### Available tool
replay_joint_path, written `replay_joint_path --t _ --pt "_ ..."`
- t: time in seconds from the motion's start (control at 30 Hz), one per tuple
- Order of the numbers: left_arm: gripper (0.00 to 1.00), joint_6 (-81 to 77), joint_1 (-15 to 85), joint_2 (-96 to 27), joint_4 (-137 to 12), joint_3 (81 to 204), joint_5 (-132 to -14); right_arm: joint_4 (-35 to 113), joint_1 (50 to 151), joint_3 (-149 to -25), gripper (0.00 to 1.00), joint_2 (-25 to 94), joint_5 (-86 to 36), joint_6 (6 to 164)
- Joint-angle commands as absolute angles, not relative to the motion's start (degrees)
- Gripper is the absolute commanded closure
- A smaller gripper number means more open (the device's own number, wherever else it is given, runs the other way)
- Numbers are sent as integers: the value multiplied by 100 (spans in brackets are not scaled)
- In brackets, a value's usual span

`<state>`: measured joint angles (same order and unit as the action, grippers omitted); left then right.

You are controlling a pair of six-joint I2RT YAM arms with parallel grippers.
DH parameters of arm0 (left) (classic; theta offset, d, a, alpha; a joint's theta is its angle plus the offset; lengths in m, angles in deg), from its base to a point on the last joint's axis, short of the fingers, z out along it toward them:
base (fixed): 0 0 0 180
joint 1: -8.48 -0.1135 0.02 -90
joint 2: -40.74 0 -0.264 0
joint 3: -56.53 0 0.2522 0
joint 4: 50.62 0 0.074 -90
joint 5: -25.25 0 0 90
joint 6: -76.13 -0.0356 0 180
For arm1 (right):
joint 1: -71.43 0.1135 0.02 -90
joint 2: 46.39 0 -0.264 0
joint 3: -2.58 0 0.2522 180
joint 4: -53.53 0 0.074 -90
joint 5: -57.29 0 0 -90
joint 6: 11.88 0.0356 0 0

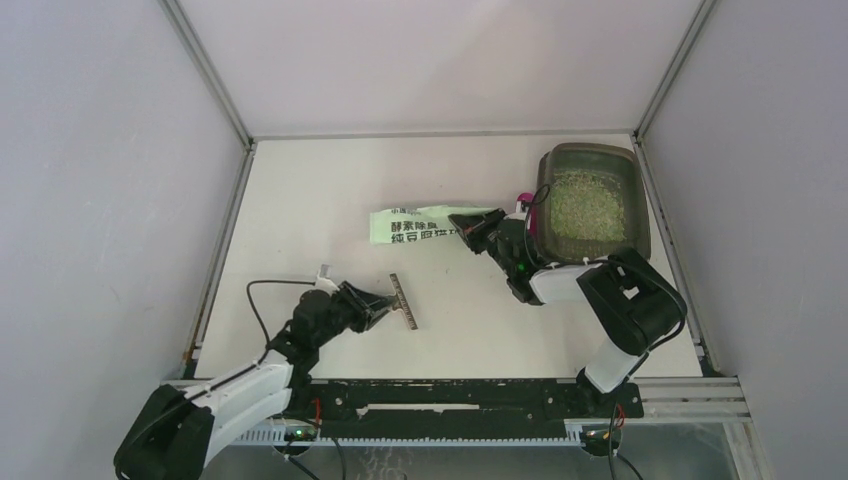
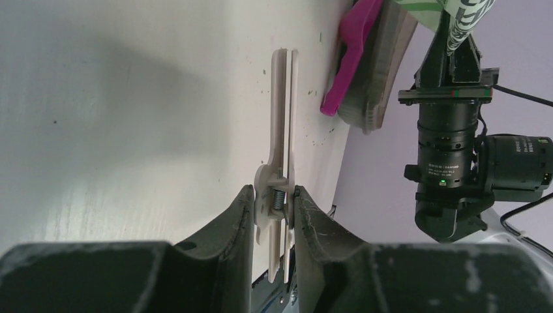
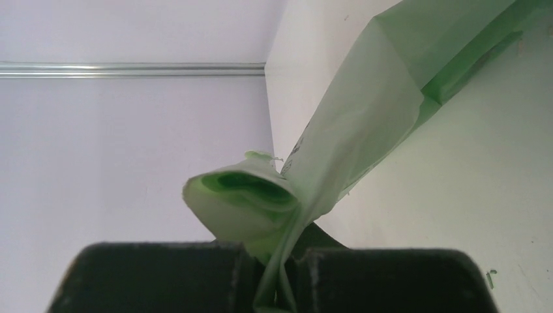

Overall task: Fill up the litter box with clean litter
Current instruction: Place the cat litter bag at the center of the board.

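The dark litter box point(image 1: 640, 215) sits at the back right, with the pale greenish clean litter point(image 1: 587, 205) spread inside it. The light-green bag point(image 1: 415, 224) is to its left, one end held up off the table. My right gripper point(image 1: 472, 230) is shut on the bag's end, and in the right wrist view the crumpled bag point(image 3: 365, 124) is pinched between the jaws of that gripper point(image 3: 282, 264). My left gripper point(image 1: 383, 304) is near the front, shut on a long clip point(image 1: 404, 302). In the left wrist view the beige clip point(image 2: 282, 117) stands edge-on between the fingers of that gripper point(image 2: 274, 199).
A magenta scoop point(image 1: 524, 202) leans at the litter box's left side, and the scoop point(image 2: 352, 52) also shows in the left wrist view against the box wall point(image 2: 386, 59). Loose granules dot the table near it. Side walls enclose the table.
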<state>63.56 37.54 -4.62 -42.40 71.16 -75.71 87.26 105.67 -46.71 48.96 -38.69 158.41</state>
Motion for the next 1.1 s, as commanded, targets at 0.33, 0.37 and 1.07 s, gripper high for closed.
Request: replay_joint_path --t 0.33,0.37,1.07 --pt "100 5988 3743 -822 -2173 7805 -7790 9748 10367 -4958 100 5129 -3360 16119" --pt "100 5987 3748 -883 -2066 7807 -7802 9778 10361 -4954 100 5160 -3344 16133" --pt "100 6254 3766 -2712 -377 7719 -7934 9932 10319 -4933 100 5343 -3129 16188"
